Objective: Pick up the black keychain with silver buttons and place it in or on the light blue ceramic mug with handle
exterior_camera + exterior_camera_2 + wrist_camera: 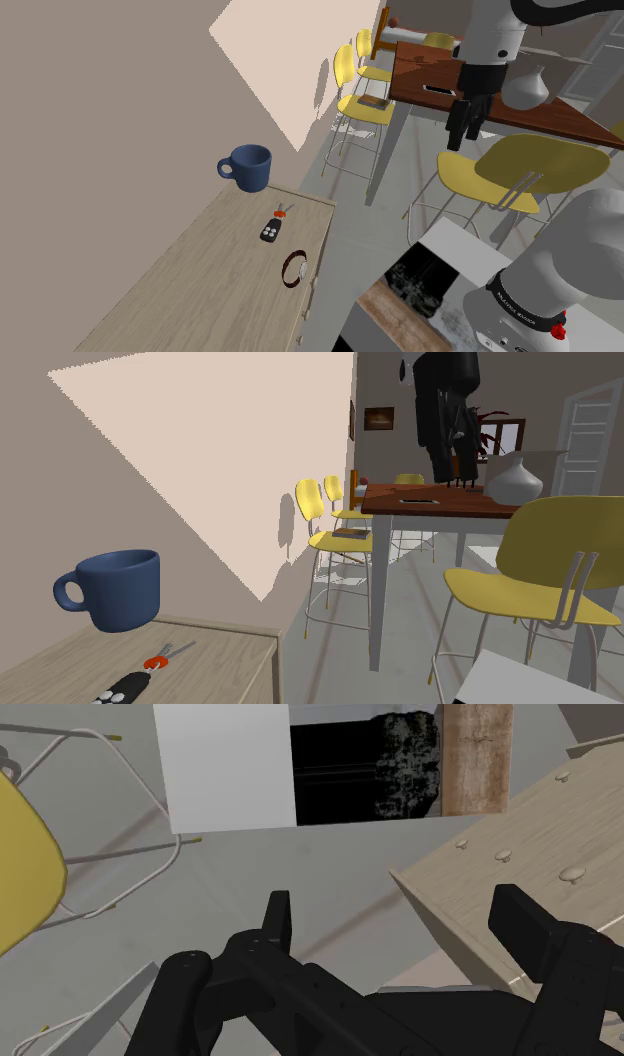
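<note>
Pincer (461, 138) is wide open and holds nothing, up off the bench (190, 300) above a yellow chair (520, 165). Black keychain (270, 233) lies flat near the bench's far edge. Blue mug (248, 167) sits near it at that edge.

mug (248, 167): dark blue, upright, handle pointing left, centre-left of shoulder view | keychain (270, 232): black, silver buttons, flat, below mug, apart

We've got the arm (495, 35) up high and stretched out from its stand, wrist turned downward, jaws hanging in mid-air, the two black fingers (281, 916) spread well apart and gripping nothing, second finger (522, 916) level with the first.
</note>
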Controlling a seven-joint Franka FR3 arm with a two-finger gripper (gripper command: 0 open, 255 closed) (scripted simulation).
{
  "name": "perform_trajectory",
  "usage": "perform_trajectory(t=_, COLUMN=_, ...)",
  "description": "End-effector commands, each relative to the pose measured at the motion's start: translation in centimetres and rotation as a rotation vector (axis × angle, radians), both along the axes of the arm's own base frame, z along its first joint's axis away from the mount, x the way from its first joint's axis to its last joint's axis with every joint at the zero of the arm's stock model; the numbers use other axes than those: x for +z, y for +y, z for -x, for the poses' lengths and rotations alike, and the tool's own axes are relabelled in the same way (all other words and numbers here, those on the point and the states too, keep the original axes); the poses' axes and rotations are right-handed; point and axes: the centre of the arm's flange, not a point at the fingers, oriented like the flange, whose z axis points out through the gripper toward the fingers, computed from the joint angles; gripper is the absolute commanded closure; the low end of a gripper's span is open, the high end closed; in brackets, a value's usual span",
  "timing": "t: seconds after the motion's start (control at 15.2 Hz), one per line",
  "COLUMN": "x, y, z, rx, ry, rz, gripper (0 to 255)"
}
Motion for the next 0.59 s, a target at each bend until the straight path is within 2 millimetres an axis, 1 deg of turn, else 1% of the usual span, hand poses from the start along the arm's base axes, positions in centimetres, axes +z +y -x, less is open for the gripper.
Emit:
perform_trajectory(t=0.0, x=0.0, y=0.0, z=0.0, rx=0.0, ry=0.0, rz=0.0, gripper=0)
perform_trajectory(t=0.53, x=-3.9, y=8.9, z=-2.9, rx=0.004, ry=-0.058, rz=0.0, gripper=0)
